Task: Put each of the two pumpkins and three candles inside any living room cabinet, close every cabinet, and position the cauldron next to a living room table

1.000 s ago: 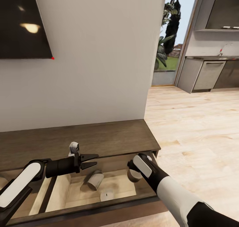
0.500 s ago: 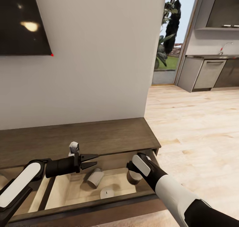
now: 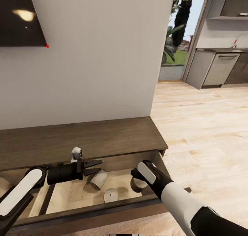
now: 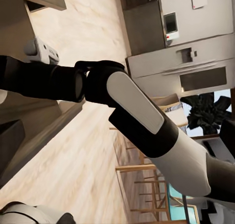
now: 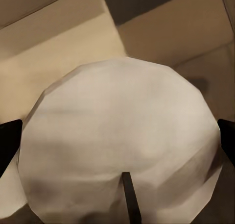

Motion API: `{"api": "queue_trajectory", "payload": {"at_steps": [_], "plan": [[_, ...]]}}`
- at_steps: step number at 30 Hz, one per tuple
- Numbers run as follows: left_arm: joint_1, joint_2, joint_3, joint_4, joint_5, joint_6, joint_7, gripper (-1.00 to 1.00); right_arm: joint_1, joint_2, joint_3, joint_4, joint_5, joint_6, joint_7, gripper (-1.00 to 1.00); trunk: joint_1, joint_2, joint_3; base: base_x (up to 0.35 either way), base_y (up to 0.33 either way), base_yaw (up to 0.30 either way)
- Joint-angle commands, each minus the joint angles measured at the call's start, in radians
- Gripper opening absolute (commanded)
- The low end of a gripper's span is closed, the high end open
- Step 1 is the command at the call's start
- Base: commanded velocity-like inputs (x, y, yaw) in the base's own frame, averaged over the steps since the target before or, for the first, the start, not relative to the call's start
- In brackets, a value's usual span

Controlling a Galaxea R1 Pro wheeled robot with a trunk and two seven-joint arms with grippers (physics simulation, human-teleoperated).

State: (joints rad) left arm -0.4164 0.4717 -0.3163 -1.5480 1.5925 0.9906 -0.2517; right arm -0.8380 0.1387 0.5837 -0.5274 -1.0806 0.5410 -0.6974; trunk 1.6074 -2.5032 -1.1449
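The candle (image 5: 122,160) in the right gripper (image 3: 138,183) looks light, stiff and waxy-smooth, best pinched across its round sides, as it is now: the jaws stand at either flank, closed on it, over the cabinet (image 3: 113,139) drawer's right end. Two more candles (image 3: 111,195) lie in that drawer. The left gripper (image 3: 98,166) hovers above them, jaws apart and empty.

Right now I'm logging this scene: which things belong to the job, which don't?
Job:
- three stubby beige candles: tipped, upright, in right tool
- dark-brown wooden cabinet, drawer open

Not job:
- black wall screen
- grey kitchen cupboards
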Motion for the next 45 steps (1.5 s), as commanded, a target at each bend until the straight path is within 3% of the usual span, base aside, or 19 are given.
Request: {"api": "queue_trajectory", "payload": {"at_steps": [1,3,25,26,32,37,40,45], "plan": [[-0.001,0.001,-0.001,0.000,-0.006,0.000,-0.009,1.00,-0.001,-0.001,0.005,-0.001,-0.006,-0.001,-0.007,-1.00,0.000,-0.001,-0.005,0.000,0.000,0.000],[-0.001,0.001,-0.001,0.001,-0.006,0.000,-0.009,1.00,-0.001,-0.001,0.005,-0.001,-0.006,-0.014,-0.007,-1.00,0.001,-0.001,-0.013,0.000,0.000,0.000],[-0.001,0.001,-0.001,0.001,-0.002,0.001,-0.010,1.00,-0.001,-0.001,0.005,-0.001,-0.005,-0.029,-0.005,-1.00,0.001,-0.001,-0.013,0.000,0.000,0.000],[-0.001,0.001,-0.001,0.000,-0.002,0.001,-0.010,1.00,-0.001,-0.001,0.005,0.000,-0.005,-0.029,-0.005,1.00,0.001,-0.001,-0.013,0.000,0.000,0.000],[-0.001,0.001,0.015,0.002,0.017,0.002,-0.011,1.00,-0.001,-0.001,0.007,-0.005,-0.005,-0.035,-0.005,1.00,0.001,-0.001,-0.013,0.000,0.000,0.000],[-0.001,0.001,0.017,0.002,0.020,0.002,-0.011,1.00,-0.001,-0.001,0.073,-0.005,-0.007,-0.068,0.053,1.00,0.001,-0.001,-0.013,0.000,0.000,0.000],[-0.001,0.000,0.018,0.002,0.020,0.002,-0.011,1.00,-0.001,-0.001,0.084,-0.002,-0.007,-0.072,0.067,1.00,0.001,-0.001,-0.013,0.000,0.000,0.000],[-0.001,-0.002,0.019,0.002,0.021,0.002,-0.011,1.00,-0.001,-0.001,0.086,0.000,-0.007,-0.073,0.070,1.00,-0.001,0.000,0.007,0.000,0.000,0.000]]}}
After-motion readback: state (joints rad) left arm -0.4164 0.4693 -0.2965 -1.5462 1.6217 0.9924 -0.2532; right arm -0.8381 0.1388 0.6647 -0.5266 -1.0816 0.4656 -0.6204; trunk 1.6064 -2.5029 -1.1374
